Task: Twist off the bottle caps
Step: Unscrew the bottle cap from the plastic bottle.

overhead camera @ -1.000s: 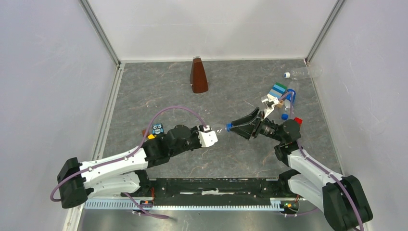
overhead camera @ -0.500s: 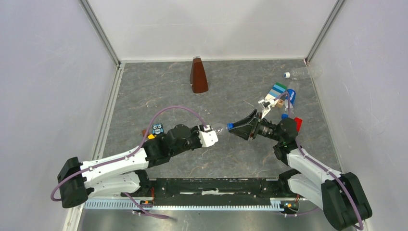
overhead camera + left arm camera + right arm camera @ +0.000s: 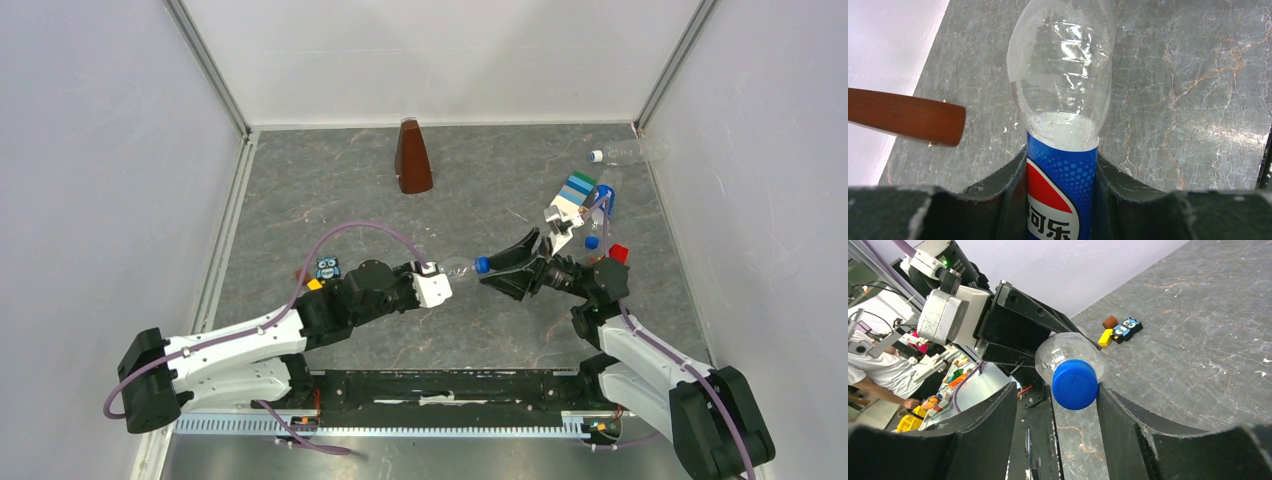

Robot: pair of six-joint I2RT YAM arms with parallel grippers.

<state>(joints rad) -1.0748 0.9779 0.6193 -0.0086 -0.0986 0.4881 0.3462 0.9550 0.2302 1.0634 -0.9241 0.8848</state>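
Legible marking: one item, seen in the left wrist view. The blue wrap label [image 3: 1068, 160] on the clear bottle [image 3: 1063, 75] carries the black Chinese characters "可乐", printed across the label. The lower edge of the view cuts off the bottom of the characters. Directly above them sits a red-white-blue logo [image 3: 1045, 192], only partly visible. The owl-figure block [image 3: 327, 268] on the bench [image 3: 480, 180] is too small for any lettering to be read.
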